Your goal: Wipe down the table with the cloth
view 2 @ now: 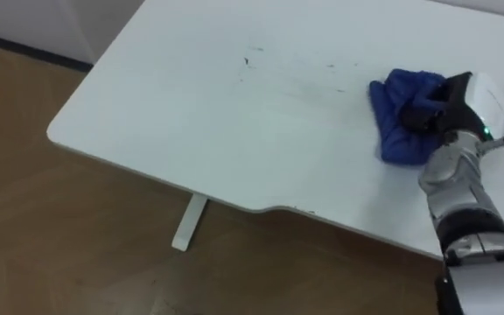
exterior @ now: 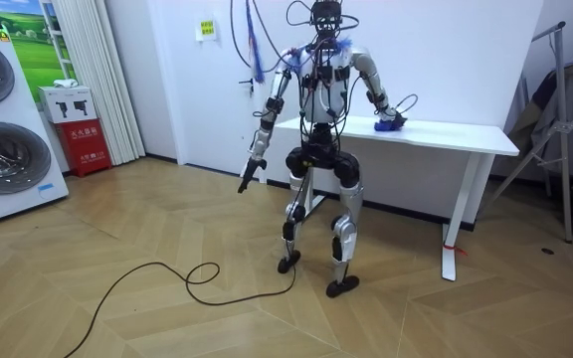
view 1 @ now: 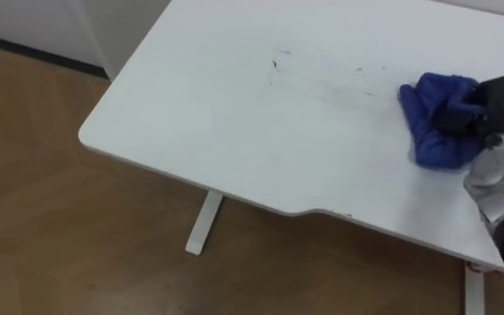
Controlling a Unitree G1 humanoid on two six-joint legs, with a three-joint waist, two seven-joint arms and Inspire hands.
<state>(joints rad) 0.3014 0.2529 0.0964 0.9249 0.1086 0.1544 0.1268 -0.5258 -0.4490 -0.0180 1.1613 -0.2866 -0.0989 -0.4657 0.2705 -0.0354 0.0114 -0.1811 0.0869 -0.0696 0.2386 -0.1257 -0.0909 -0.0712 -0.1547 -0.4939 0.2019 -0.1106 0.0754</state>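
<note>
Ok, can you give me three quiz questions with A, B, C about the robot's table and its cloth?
1. Where is the cloth? A) on the floor B) on the table, under the robot's right hand C) hanging off the table's corner
2. What colour is the cloth? A) red B) yellow C) blue
3. How does the cloth lie? A) bunched up B) spread flat C) folded in a neat square
Answers: 1 B, the right hand rests on it on the white tabletop; 2 C, it is plainly blue; 3 A, it sits in a crumpled heap with the hand's fingers curled into it.
</note>
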